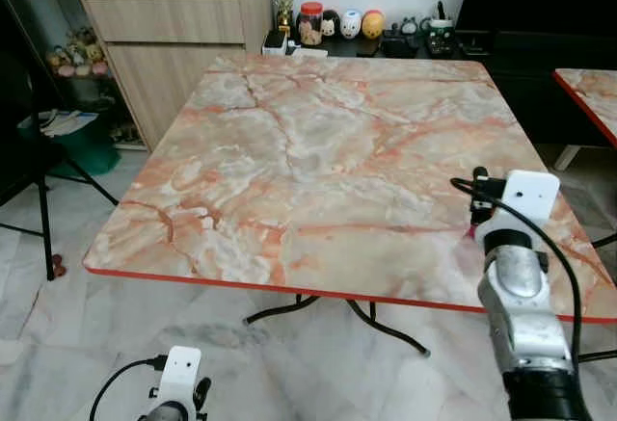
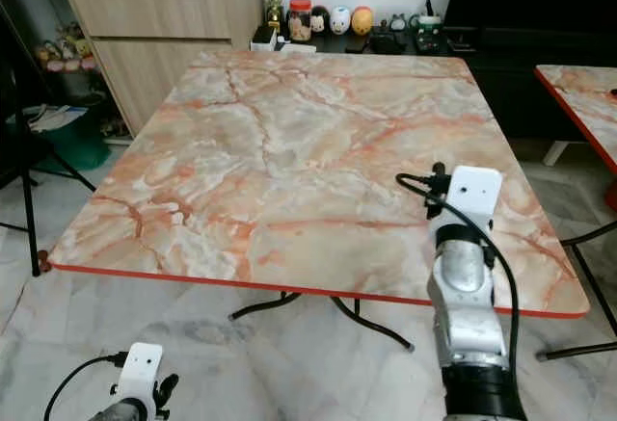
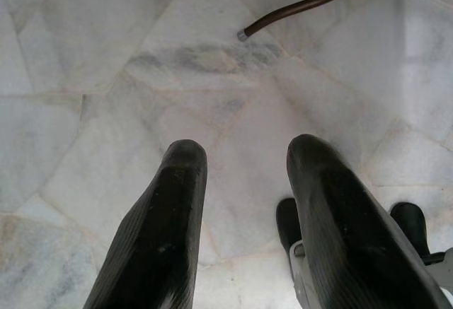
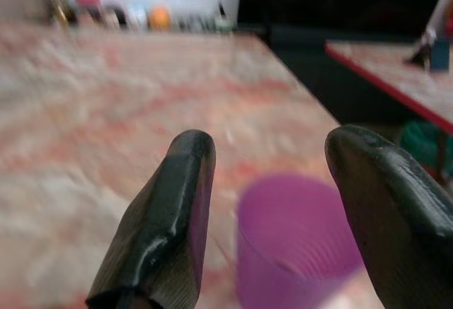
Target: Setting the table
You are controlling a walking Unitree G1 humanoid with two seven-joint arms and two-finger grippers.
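Jars and figurines (image 1: 342,23) line a dark shelf at the table's 12 o'clock, a wooden cabinet (image 1: 174,45) at 11, a second table (image 1: 590,93) at 2. The right gripper (image 4: 269,146) hovers over the marble table (image 1: 318,151) near its 5 o'clock corner, fingers wide apart around a blurred purple cup (image 4: 294,242), seemingly untouched, upright, mouth up. The left gripper (image 3: 244,153) hangs apart above the floor.

The blurred purple cup (image 4: 294,242) is cut off by the frame's edge.
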